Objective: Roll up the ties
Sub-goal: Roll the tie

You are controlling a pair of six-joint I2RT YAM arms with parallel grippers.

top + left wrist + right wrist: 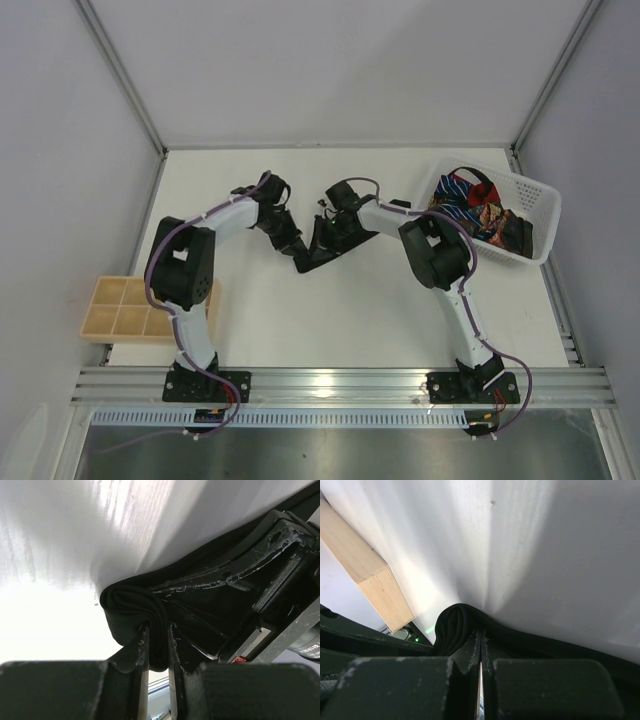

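A plain black tie (318, 255) lies on the white table between my two grippers. My left gripper (291, 240) comes down on its left part. In the left wrist view that gripper (157, 630) is shut on a rolled bunch of the black tie (127, 612), with fabric filling the gap between the fingers. My right gripper (331, 236) stands just to the right. In the right wrist view it (481, 636) is shut, tips against the black tie (452, 625), which bunches to the left of them. Whether a thin layer is pinched I cannot tell. Other ties (478, 205), striped, red and patterned, lie in the basket.
A white lattice basket (541, 216) stands at the table's right rear. A wooden compartment tray (125, 310) hangs over the left edge and shows as a wooden block (372, 577) in the right wrist view. Grey walls enclose the table.
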